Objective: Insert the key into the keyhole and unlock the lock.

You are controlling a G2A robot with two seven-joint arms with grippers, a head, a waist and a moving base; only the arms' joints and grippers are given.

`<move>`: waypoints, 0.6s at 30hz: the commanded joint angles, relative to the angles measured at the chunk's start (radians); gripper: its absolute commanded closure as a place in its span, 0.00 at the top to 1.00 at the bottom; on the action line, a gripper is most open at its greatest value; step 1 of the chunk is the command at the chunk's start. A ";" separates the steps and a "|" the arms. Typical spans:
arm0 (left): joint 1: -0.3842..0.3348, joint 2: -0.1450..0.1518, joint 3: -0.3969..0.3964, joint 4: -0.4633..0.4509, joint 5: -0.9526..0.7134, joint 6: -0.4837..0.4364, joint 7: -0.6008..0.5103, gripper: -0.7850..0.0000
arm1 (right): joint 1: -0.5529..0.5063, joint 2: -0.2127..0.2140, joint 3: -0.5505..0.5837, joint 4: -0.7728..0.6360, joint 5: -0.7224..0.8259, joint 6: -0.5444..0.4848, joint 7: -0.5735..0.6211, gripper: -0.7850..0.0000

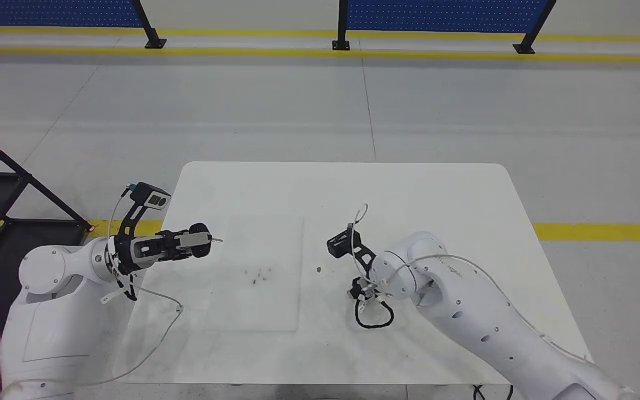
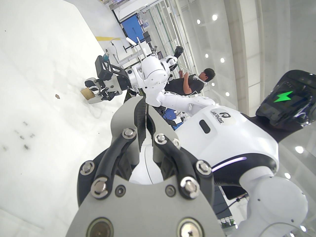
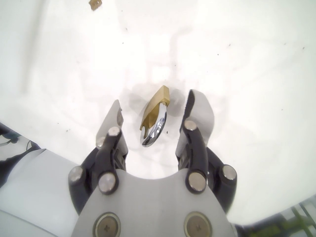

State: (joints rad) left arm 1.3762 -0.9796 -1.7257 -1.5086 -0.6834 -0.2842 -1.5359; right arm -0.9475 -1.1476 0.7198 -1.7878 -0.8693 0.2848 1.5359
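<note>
Between the spread fingers of the right claw (image 3: 155, 101): a brass padlock (image 3: 152, 112) on the white table (image 3: 246, 50).
Its shackle points toward the claw's palm. A small brown piece (image 3: 95, 1) lies farther ahead of the claw. Well apart, the left claw (image 2: 145, 102) is pressed closed; whether it grips anything I cannot tell.

This looks like a robotics test hall or lab. A white worktop (image 1: 440, 200) stands on a wide grey floor (image 1: 300, 110) marked with yellow lines (image 1: 250, 50) and fenced by blue barrier panels (image 1: 440, 14). Recessed spotlights (image 2: 214, 17) dot a high white ceiling (image 2: 259, 25).
</note>
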 commanded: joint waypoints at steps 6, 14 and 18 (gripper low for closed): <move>0.000 0.000 0.000 0.000 0.000 0.000 0.000 0.00 | 0.016 -0.002 -0.004 0.029 0.039 0.000 0.000 0.00; 0.000 0.000 0.000 0.000 0.000 0.000 0.000 0.00 | -0.009 0.012 0.080 -0.017 0.239 0.036 -0.036 0.00; 0.000 0.000 0.000 0.000 0.000 0.000 0.000 0.00 | -0.045 0.026 0.172 -0.067 0.482 0.101 -0.102 0.00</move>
State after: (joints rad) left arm 1.3762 -0.9796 -1.7257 -1.5086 -0.6834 -0.2842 -1.5359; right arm -0.9815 -1.1253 0.8603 -1.8438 -0.4799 0.3655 1.4541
